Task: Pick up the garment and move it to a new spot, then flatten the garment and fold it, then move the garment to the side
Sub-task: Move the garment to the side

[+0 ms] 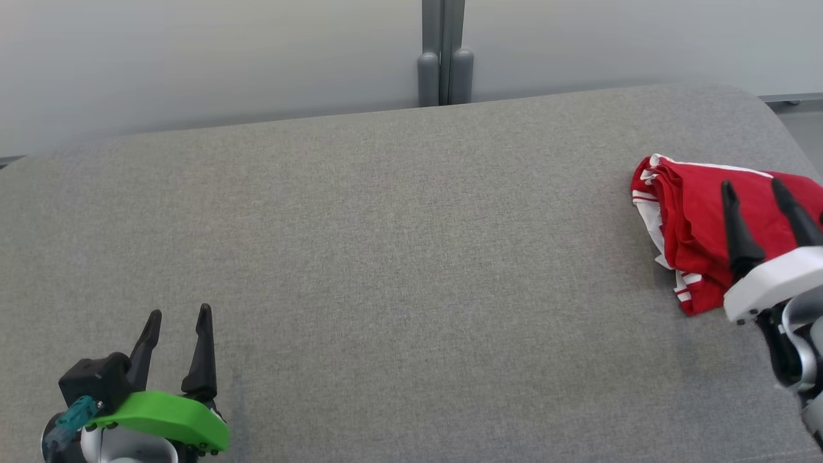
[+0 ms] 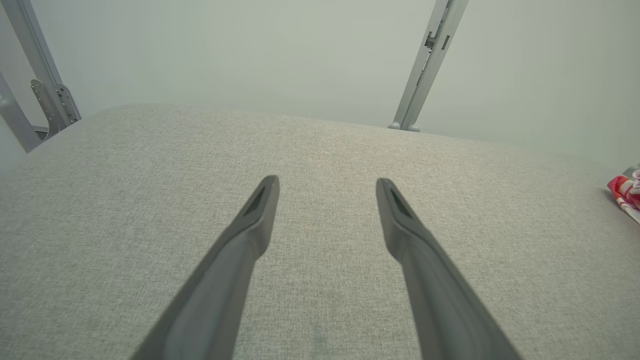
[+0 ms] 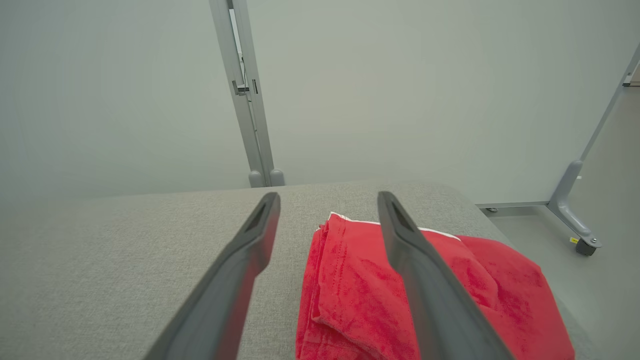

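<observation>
The right pincer (image 1: 753, 186) stands with its two dark fingers spread wide and nothing between them. The garment (image 1: 688, 218), red with white trim, lies directly under and just ahead of its fingertips. In the right wrist view the right pincer (image 3: 327, 197) has one finger over the garment (image 3: 350, 290) and the other over the bare grey padded surface (image 3: 125, 260) just beside the cloth's near edge; whether a fingertip touches the fabric I cannot tell. The left pincer (image 1: 179, 310) is equally wide open and empty, and the garment is well apart from it, far off to its right. The left wrist view shows the left pincer (image 2: 327, 181) over bare padding, with a sliver of the garment (image 2: 625, 192) at the far right edge. The cloth looks light, soft and limp, stacked in several loose layers, so it will likely sag and slide open if lifted by one ply. A safer hold is probably across the thick folded edge beside the right pincer's inner finger, pinching all layers together. The white-trimmed hem at the far end offers a firmer, slightly stiffer strip. The padded surface gives way, so the fingers can press in to get under it.
</observation>
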Tool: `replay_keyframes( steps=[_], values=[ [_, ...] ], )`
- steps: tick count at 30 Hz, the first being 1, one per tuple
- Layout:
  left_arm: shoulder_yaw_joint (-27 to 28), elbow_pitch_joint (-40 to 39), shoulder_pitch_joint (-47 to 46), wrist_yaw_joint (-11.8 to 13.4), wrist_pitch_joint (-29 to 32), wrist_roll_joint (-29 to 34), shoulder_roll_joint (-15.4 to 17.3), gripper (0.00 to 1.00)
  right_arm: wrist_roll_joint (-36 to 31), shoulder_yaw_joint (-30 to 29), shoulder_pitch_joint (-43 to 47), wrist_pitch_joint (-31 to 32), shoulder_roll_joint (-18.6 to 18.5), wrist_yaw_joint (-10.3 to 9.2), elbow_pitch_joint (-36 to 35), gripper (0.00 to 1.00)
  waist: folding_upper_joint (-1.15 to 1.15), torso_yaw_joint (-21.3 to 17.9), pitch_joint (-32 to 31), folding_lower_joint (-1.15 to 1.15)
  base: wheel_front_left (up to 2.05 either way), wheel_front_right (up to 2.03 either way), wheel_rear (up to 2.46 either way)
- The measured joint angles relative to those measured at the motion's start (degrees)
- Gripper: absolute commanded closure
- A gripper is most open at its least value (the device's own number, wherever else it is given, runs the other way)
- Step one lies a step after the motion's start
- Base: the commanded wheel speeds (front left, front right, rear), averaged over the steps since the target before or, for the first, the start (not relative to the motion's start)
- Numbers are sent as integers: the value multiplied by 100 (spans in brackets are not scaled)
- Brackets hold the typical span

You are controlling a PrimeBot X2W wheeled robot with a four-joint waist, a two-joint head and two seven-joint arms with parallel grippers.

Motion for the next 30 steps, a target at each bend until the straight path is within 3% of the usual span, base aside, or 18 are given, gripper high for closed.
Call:
replay_keyframes(
  steps=[4,12,17,22,30],
  values=[
    [35,90,105,16,-48,52,-97,0,-32,88,421,-381,314,-15,-82,0,0,-32,-154,0,0,0,0],
    [52,383,213,16,-68,315,-157,0,-459,1,1143,-424,727,-23,-79,0,0,100,-279,0,0,0,0],
    [131,498,321,18,-99,405,-203,0,-800,-456,1588,-419,1132,-23,148,0,0,204,-306,0,0,0,0],
    [297,569,442,25,-100,467,-219,0,-1240,-955,1662,-416,1461,-23,-70,0,0,227,-330,0,0,0,0],
    [511,514,452,26,-100,584,-327,0,-1731,-1192,1922,-416,1773,-23,-312,0,0,210,-356,0,0,0,0]
  ],
)
